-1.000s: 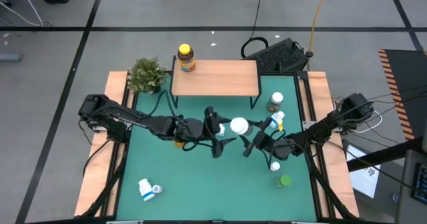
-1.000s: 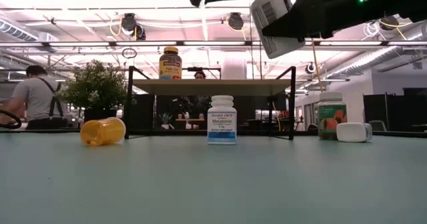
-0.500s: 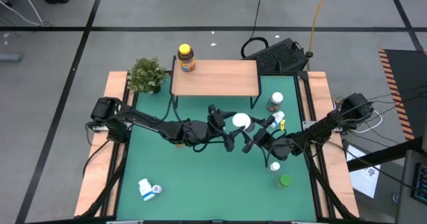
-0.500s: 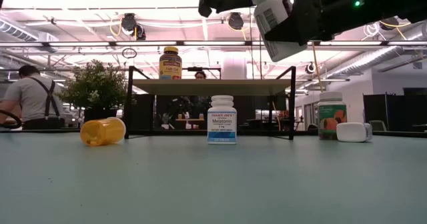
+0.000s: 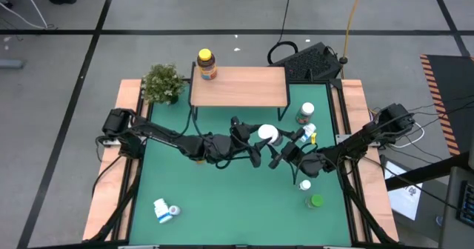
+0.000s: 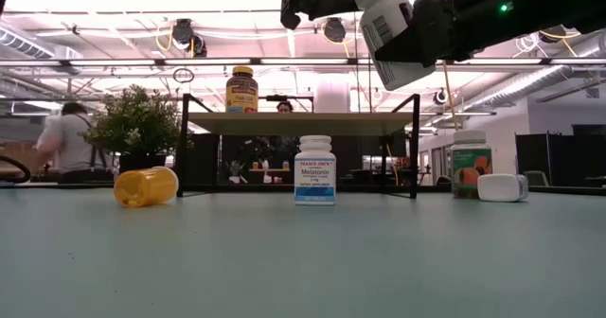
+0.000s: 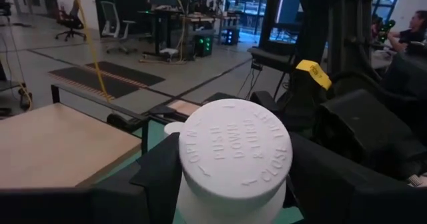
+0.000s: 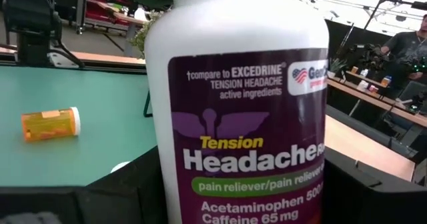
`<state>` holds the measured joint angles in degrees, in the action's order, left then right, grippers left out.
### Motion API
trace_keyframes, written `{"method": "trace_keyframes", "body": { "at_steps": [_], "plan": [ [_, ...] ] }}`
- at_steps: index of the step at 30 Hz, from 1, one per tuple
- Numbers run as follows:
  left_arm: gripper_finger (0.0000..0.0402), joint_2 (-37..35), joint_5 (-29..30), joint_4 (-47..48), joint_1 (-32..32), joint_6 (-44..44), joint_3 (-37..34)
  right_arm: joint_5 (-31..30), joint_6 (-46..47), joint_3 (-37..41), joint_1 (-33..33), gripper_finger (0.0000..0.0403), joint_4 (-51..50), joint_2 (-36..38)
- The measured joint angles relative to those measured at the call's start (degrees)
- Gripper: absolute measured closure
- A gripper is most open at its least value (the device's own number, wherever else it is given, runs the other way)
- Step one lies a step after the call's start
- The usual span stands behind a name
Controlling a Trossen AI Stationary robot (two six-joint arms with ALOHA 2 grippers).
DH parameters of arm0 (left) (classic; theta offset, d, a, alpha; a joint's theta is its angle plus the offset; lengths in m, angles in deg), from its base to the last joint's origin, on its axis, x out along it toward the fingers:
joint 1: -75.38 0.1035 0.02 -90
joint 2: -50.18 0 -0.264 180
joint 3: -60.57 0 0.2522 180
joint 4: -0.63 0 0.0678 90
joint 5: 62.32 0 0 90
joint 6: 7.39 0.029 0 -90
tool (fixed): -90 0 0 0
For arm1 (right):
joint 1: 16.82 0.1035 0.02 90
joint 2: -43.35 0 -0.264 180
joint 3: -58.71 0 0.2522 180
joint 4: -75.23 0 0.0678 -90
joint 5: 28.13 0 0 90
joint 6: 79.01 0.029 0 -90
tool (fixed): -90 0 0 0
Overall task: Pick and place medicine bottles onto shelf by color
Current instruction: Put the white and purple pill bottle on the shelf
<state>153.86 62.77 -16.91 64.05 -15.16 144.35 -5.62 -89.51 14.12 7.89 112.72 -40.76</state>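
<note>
Above the middle of the green table (image 5: 222, 204), just in front of the shelf (image 5: 238, 86), the right gripper (image 5: 285, 154) grips a large white bottle (image 5: 268, 135) by its body and holds it well clear of the surface; its purple Tension Headache label fills the right wrist view. The left gripper (image 5: 252, 147) reaches in from the other side, its fingers set around the bottle's white push-down cap, though whether they actually press on it cannot be told. The shelf's light wood top is bare apart from an amber bottle with a yellow cap (image 5: 207, 64) standing at its back left corner. Under the raised bottle, a blue-labelled white bottle (image 6: 314, 169) stands upright between the shelf's black legs in the low view, and an orange bottle (image 6: 146, 186) lies on its side to the left. Along the table's right edge stand a brown-labelled bottle (image 5: 305, 113) and, nearer the front, a green-capped bottle (image 5: 316, 201). A blue-labelled white bottle lying flat (image 5: 165, 210) is near the front left corner. The broad front centre of the table gives open room, and a potted plant (image 5: 163, 82) sits beside the shelf's left end.
</note>
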Motion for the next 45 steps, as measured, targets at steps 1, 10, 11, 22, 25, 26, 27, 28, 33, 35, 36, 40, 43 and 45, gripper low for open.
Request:
{"method": "trace_keyframes", "body": {
  "at_steps": [1,10,11,22,25,26,27,28,33,35,36,40,43,45],
  "plan": [
    [0.0167,0.0,0.0,0.0,0.0,0.1,0.0,0.0,0.0,0.0,0.0,0.0147,0.0,0.0],
    [0.0157,-2.6,-1.5,5.6,-0.2,4.7,0.1,1.6,-5.8,0.1,2.6,0.0086,0.0,3.0],
    [0.0156,-3.1,-1.8,6.0,-0.2,5.4,0.1,1.7,-5.8,0.1,3.2,0.0073,0.1,4.1],
    [0.0162,-14.0,-5.0,28.1,1.3,13.2,-0.1,3.4,-3.2,2.2,10.6,0.0007,-6.5,17.4],
    [0.0152,-18.4,-7.8,34.1,2.2,18.3,-0.1,3.6,-1.6,4.0,11.1,0.0009,-7.0,19.8],
    [0.015,-20.3,-8.3,36.7,2.8,19.0,-0.1,4.7,-0.8,4.6,11.0,0.0009,-6.8,20.3],
    [0.0149,-21.9,-9.4,38.1,3.6,19.5,-0.1,5.9,0.2,5.4,10.7,0.0009,-6.6,20.9],
    [0.0149,-23.5,-10.8,39.8,4.5,19.9,0.1,6.8,1.5,6.2,10.5,0.0009,-7.0,21.4],
    [0.0147,-31.4,-18.4,48.7,10.8,23.0,0.0,11.2,6.3,8.3,8.3,0.0009,-7.0,23.3],
    [0.0146,-33.6,-22.3,52.4,14.0,24.9,0.0,14.9,6.8,8.7,7.3,0.0009,-6.8,23.4],
    [0.0146,-34.4,-23.9,52.9,15.7,25.3,0.0,16.6,6.8,9.0,7.0,0.0009,-6.9,23.6],
    [0.0146,-36.2,-28.2,58.2,23.5,25.5,0.0,20.0,6.4,9.4,5.6,0.0009,-6.3,23.6],
    [0.0145,-36.5,-32.9,61.5,29.7,25.9,0.0,19.7,5.5,9.5,4.9,0.0009,-6.4,23.6],
    [0.0145,-36.1,-36.2,62.5,33.7,26.7,0.0,19.7,5.5,9.5,4.7,0.0009,-6.5,23.6]
  ]
}}
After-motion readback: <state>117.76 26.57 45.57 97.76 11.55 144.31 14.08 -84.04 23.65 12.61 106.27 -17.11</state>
